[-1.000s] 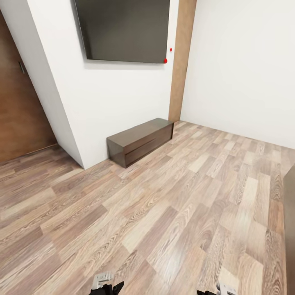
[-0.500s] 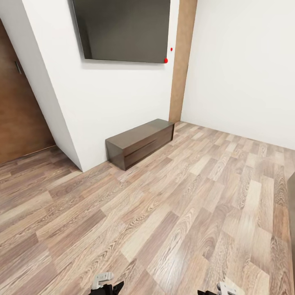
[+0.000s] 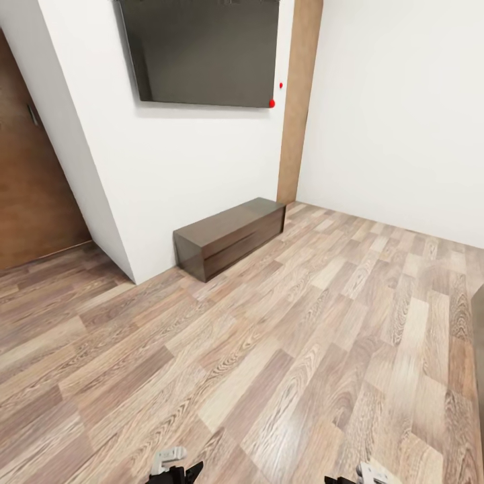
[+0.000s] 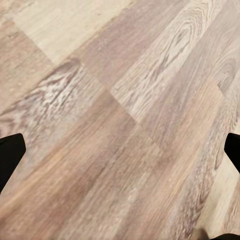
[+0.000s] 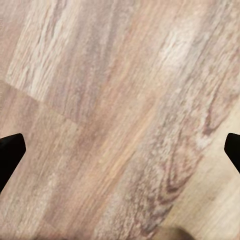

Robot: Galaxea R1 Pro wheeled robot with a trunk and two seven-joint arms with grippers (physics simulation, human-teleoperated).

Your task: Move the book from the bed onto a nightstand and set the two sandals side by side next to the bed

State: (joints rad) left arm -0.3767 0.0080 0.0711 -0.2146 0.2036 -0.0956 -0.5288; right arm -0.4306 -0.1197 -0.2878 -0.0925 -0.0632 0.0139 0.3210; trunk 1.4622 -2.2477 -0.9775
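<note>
I am on the way across a room with a wood-plank floor (image 3: 282, 349) and white walls. The book, the bed, the nightstand and the two sandals are out of view. My left gripper (image 4: 120, 155) is open over bare planks, its black fingertips (image 4: 10, 150) far apart with nothing between them. My right gripper (image 5: 120, 152) is open in the same way above the floor. In the head view, the tops of the left gripper (image 3: 173, 467) and the right gripper (image 3: 363, 474) peek in at the lower edge.
A long low dark TV bench (image 3: 228, 235) stands against the wall under a wall-mounted black screen (image 3: 205, 54). A brown door (image 3: 33, 181) is at the left, beside a white wall corner (image 3: 101, 202). A dark sliver (image 3: 478, 349) cuts in at the right edge.
The whole head view has shifted slightly, so the camera has moved. The bench, screen and door keep their places in the room. Both grippers stay open.
</note>
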